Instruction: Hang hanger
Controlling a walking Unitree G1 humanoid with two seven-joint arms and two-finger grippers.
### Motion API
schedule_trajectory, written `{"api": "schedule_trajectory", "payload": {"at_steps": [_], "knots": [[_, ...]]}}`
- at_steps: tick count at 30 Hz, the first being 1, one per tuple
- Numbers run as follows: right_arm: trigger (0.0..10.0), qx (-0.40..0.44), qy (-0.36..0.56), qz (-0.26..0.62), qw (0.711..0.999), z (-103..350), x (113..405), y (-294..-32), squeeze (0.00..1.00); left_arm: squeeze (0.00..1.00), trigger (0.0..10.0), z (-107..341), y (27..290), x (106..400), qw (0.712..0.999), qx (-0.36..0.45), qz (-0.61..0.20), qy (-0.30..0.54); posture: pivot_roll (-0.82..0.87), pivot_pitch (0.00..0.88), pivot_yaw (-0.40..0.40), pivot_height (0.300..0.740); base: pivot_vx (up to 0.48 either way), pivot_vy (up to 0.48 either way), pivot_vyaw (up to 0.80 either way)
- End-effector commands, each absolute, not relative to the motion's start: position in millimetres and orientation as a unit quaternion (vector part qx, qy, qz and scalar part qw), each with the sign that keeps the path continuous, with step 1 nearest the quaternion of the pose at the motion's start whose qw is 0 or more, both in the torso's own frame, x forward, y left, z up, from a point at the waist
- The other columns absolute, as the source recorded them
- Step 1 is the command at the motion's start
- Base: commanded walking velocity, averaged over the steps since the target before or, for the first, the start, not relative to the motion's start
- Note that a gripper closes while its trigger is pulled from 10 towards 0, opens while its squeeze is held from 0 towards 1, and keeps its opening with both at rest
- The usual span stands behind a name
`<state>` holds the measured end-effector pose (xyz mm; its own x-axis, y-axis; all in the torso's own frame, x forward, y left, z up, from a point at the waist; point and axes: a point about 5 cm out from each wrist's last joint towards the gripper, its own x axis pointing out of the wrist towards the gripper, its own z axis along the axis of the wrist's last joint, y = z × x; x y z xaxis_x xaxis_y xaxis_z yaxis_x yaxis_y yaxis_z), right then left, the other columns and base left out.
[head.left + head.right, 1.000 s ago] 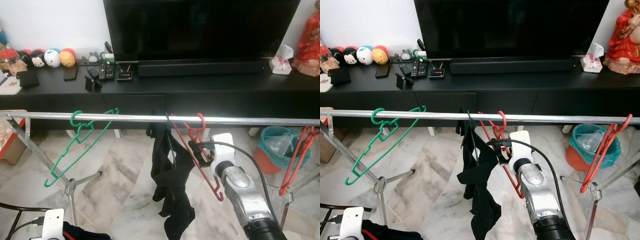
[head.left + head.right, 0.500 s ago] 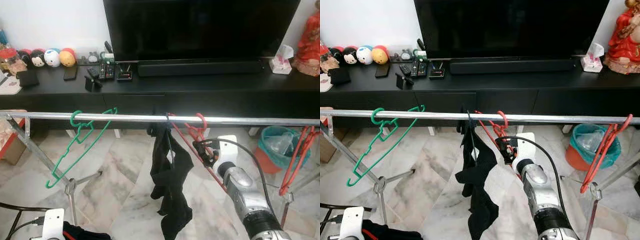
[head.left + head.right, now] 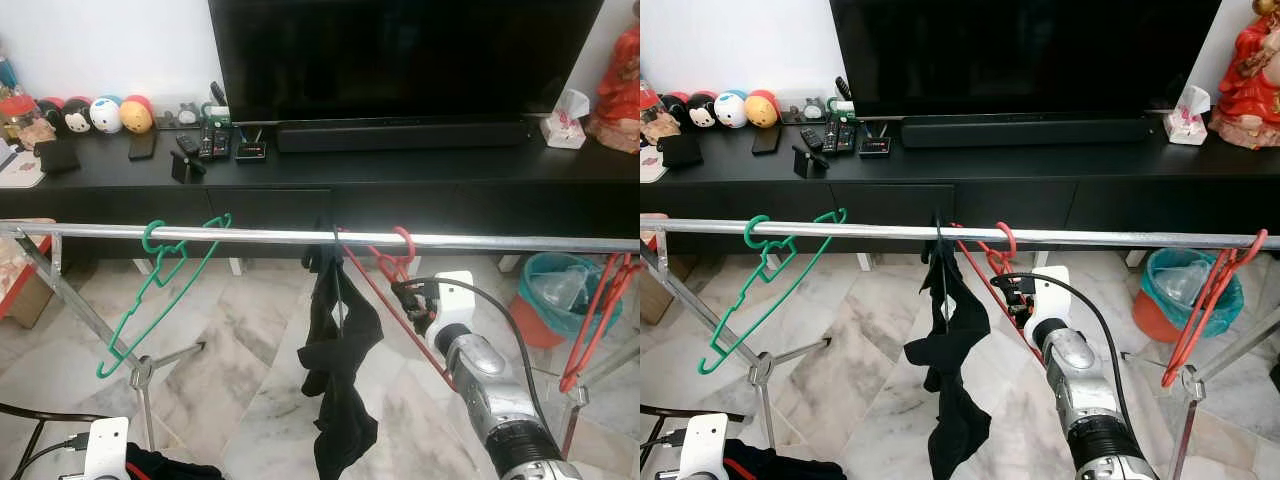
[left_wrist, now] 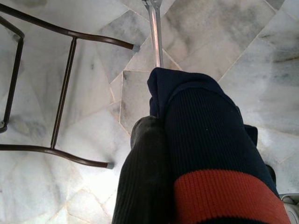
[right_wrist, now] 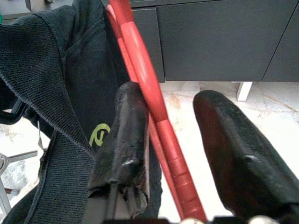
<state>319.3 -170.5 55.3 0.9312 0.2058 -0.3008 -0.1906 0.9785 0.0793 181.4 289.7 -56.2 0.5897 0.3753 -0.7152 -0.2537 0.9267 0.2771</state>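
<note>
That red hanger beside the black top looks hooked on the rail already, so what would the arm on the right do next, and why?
Probably draw the right gripper straight back. The red hanger's hook sits over the rail, the black garment hangs beside it, and the fingers stand open around the hanger's arm, gripping nothing.

Right tool (image 5: 170, 154) raised, fingers parted; left arm low.

Rail (image 3: 250, 236) spans frame before TV cabinet (image 3: 330, 175). On rail, left to right: empty hanger (image 3: 160, 290), garment (image 3: 340, 370), task hanger (image 3: 395, 280), end hanger (image 3: 600, 310).
</note>
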Motion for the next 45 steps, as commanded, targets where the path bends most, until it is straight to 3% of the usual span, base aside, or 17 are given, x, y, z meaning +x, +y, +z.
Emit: {"api": "schedule_trajectory", "payload": {"at_steps": [1,11,15,30,31,45], "knots": [[0.0,0.03,0.152,0.101,0.983,57,321,-170,0.0,0.0,10.0,-55,290,183,0.891,0.081,0.176,0.411,-0.02,0.019,0.059,0.74,0.0,0.0,0.0],[0.0,0.033,0.148,0.103,0.983,56,323,-170,0.0,0.0,10.0,-55,290,183,0.891,0.081,0.176,0.411,-0.02,0.017,0.059,0.74,0.0,0.0,0.0],[0.0,0.071,0.097,0.122,0.985,61,323,-165,0.0,0.0,10.0,-54,290,185,0.892,0.089,0.17,0.41,-0.01,0.006,0.062,0.74,0.0,0.0,0.0],[0.0,0.044,0.016,0.116,0.992,82,322,-165,0.0,0.0,10.0,-55,289,184,0.891,0.091,0.166,0.412,-0.02,0.015,0.062,0.74,0.0,0.0,0.0],[10.0,0.039,0.006,0.114,0.993,83,316,-166,0.0,0.0,10.0,-55,289,184,0.891,0.091,0.164,0.413,-0.02,0.015,0.062,0.74,0.0,0.0,0.0],[10.0,0.028,0.005,0.091,0.995,69,271,-174,0.0,0.0,10.0,-58,279,185,0.894,0.087,0.147,0.415,-0.03,0.018,0.059,0.74,0.0,0.0,0.0]]}}
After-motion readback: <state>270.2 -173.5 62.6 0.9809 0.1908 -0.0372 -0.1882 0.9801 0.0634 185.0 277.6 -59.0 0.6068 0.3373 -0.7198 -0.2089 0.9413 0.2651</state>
